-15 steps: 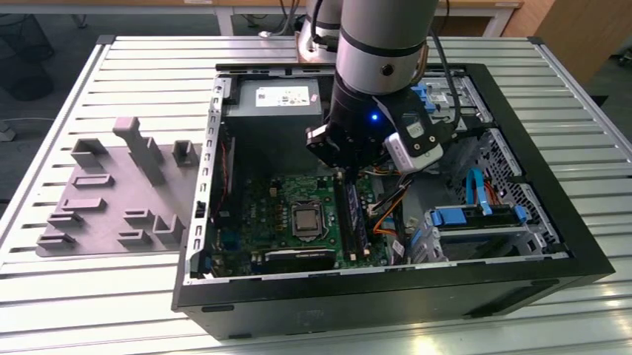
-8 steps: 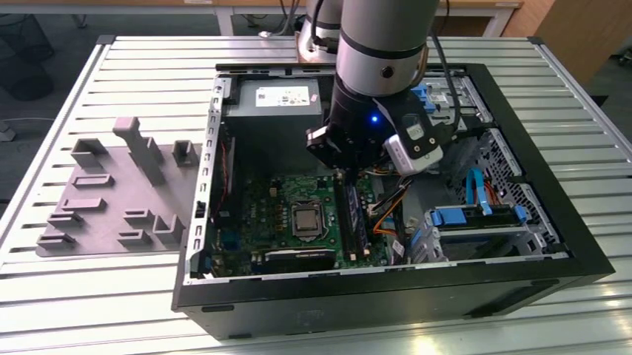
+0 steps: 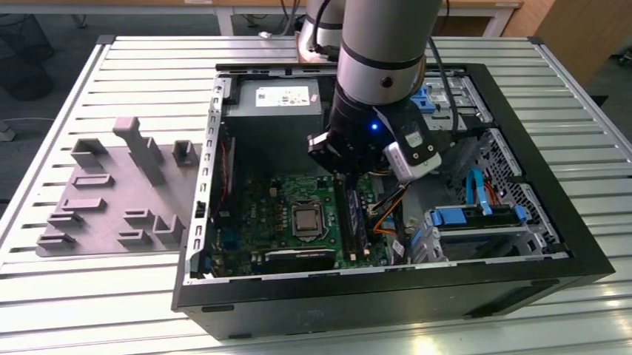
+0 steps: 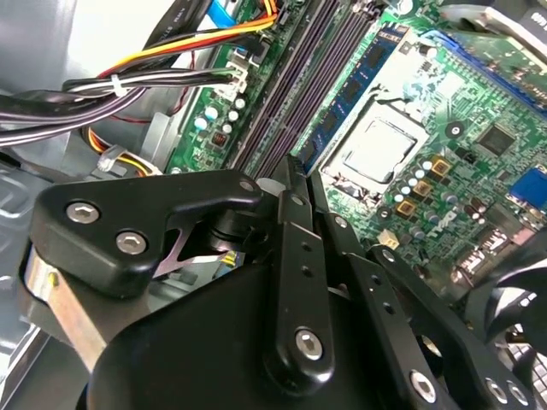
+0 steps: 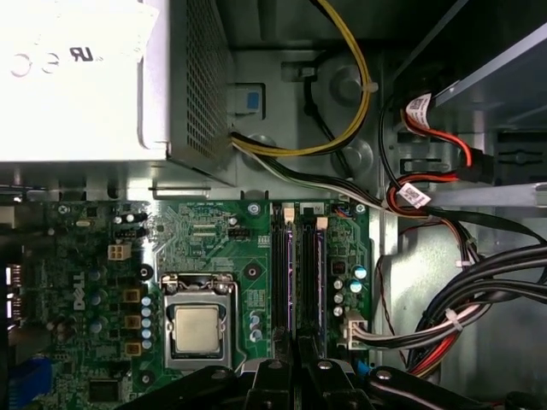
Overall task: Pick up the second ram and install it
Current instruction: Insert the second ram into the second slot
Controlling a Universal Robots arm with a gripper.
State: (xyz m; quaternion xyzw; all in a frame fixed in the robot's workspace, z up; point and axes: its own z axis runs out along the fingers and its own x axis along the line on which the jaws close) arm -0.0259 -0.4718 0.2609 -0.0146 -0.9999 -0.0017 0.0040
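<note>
A dark blue-green ram stick [image 4: 352, 84] with black chips is held in my gripper over the motherboard slots; I cannot tell whether it is the second ram. In the exterior view the ram stick [image 3: 356, 218] hangs over the long slots right of the CPU [image 3: 308, 220]. My gripper [image 3: 341, 176] hangs inside the open computer case, just over the slots' far end. In both wrist views my gripper [image 4: 297, 177] [image 5: 299, 371] has its black fingers drawn together over the slots [image 5: 299, 273]. I see the ram stick held between them.
The power supply [image 3: 274, 100] sits at the case's back. Bundled cables [image 5: 461, 299] and blue drive brackets [image 3: 474, 218] crowd the exterior view's right of the slots. A grey fixture plate [image 3: 114, 192] lies on the table on the exterior view's left of the case.
</note>
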